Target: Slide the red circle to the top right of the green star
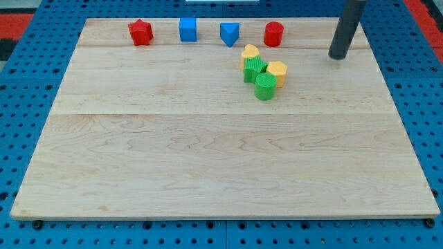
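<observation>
My tip [338,57] rests on the worktop [208,159] at the view's upper right, well apart from the red circle [273,33]. The tool is a bare rod, with nothing to spread or pinch. The circle sits just above the green star [254,68], probably already near its goal.

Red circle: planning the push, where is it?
The red circle sits near the view's top edge, right of the blue triangle, left of my tip.
</observation>
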Available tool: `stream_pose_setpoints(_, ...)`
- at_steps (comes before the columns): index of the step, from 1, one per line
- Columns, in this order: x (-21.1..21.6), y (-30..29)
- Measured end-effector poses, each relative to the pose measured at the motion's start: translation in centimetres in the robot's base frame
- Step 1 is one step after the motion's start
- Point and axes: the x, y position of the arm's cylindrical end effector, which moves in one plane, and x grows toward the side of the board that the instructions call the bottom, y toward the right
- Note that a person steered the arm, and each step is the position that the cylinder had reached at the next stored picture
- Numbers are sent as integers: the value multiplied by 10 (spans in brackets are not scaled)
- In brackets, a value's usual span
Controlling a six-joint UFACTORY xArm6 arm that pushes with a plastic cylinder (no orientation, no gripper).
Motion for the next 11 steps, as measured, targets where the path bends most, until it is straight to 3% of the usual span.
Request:
stream_pose_setpoints(2,-70,-66)
stream_pose_setpoints(3,-85,-119)
stream_pose_setpoints(4,-65,-128)
stream_pose_setpoints(6,-47,-78)
stream_pose_setpoints(8,-21,-104)
stream_pose_setpoints(9,-44,-103)
stream_pose_setpoints(10,-39,-120)
stream_pose_setpoints(11,-18,-118)
